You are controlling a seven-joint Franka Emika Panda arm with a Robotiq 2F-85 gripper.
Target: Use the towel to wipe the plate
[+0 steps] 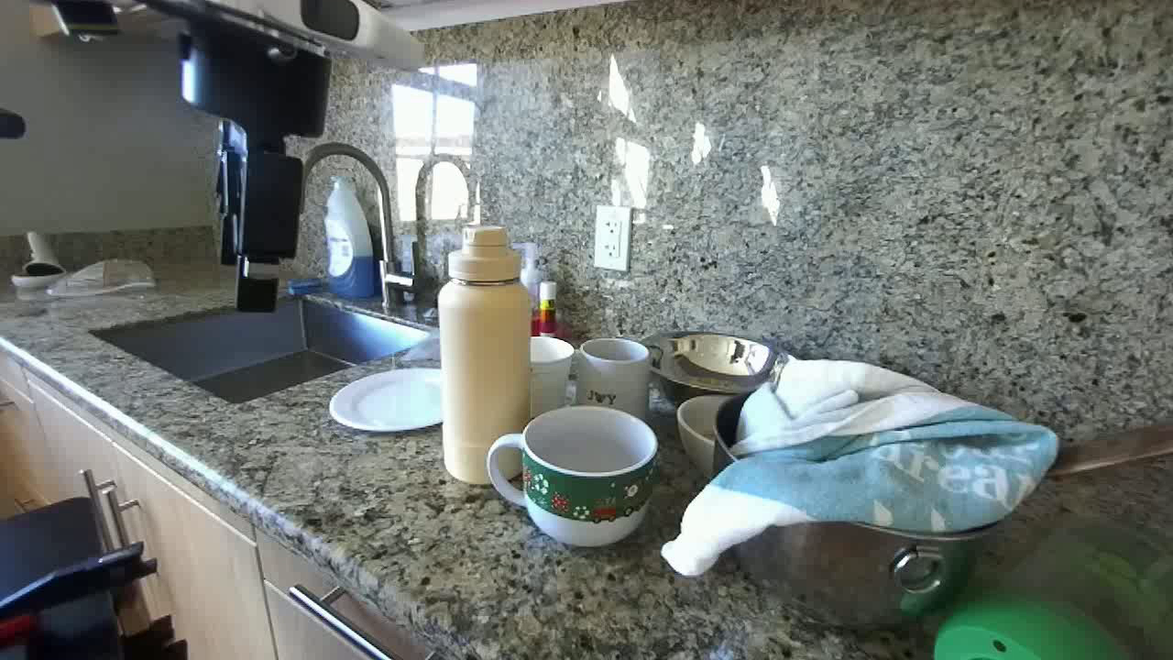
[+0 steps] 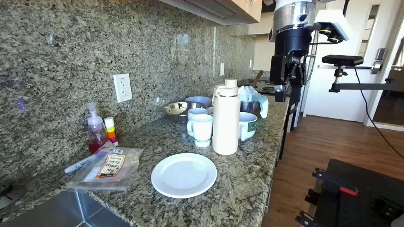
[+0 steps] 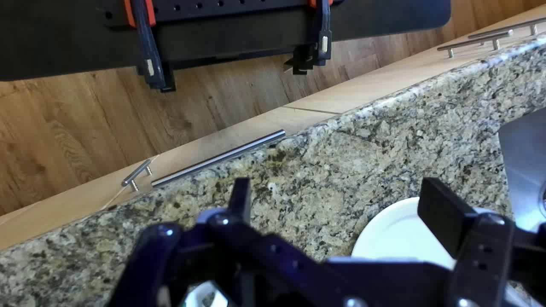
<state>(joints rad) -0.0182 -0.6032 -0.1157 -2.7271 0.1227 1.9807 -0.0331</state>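
The towel (image 1: 926,467), light blue and white, lies draped over a big steel bowl (image 1: 825,568) and hangs down its side; an exterior view also shows the towel (image 2: 261,101) behind the tall bottle. Flat on the granite counter rests the white plate (image 2: 184,175), with its surface bare. My gripper (image 1: 257,284) hangs high over the counter, apart from both things. In the wrist view the gripper (image 3: 337,196) has its jaws spread wide with nothing between them. The plate (image 3: 396,230) shows below, partly hidden by the right finger, and the towel is out of that view.
Between plate and towel stand a tall cream bottle (image 1: 486,367), a green-patterned mug (image 1: 586,477), a white cup (image 2: 202,129) and a shiny steel bowl (image 1: 710,362). A sink (image 1: 266,348) lies beyond the plate. A plastic bag (image 2: 110,167) and soap bottle (image 2: 96,132) sit near the wall.
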